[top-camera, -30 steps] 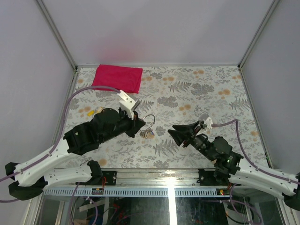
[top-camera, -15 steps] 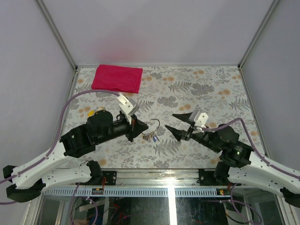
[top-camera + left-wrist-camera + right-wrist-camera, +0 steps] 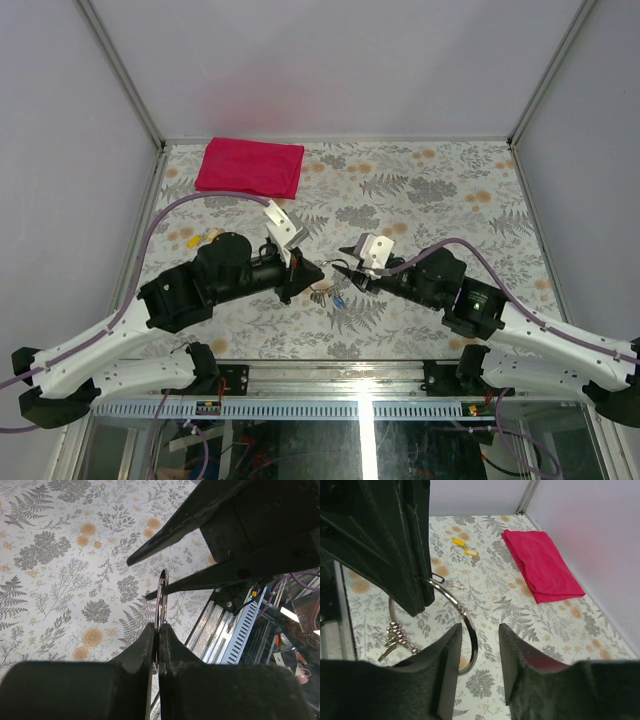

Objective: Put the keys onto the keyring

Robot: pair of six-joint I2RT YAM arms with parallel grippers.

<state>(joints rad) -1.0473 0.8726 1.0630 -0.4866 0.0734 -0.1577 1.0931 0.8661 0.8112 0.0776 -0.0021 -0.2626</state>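
Note:
My left gripper (image 3: 159,625) is shut on the edge of the keyring (image 3: 161,595), a large silver loop held upright above the table. A cluster of small keys dangles from the loop. In the top view a key with a blue head (image 3: 340,301) hangs in that bunch just below the left gripper (image 3: 318,274). My right gripper (image 3: 480,630) is open, tip to tip with the left one. The loop's free arc (image 3: 465,615) runs just inside the right gripper's left finger, and nothing is gripped.
A folded red cloth (image 3: 250,167) lies at the back left of the floral table. Two small yellow tags (image 3: 460,542) lie near it, behind the left arm. A metal rail (image 3: 220,630) runs along the table's near edge.
The right arm has swung left and forward until its fingertips meet the left gripper at the loop. The left gripper has shifted slightly right with the keyring.

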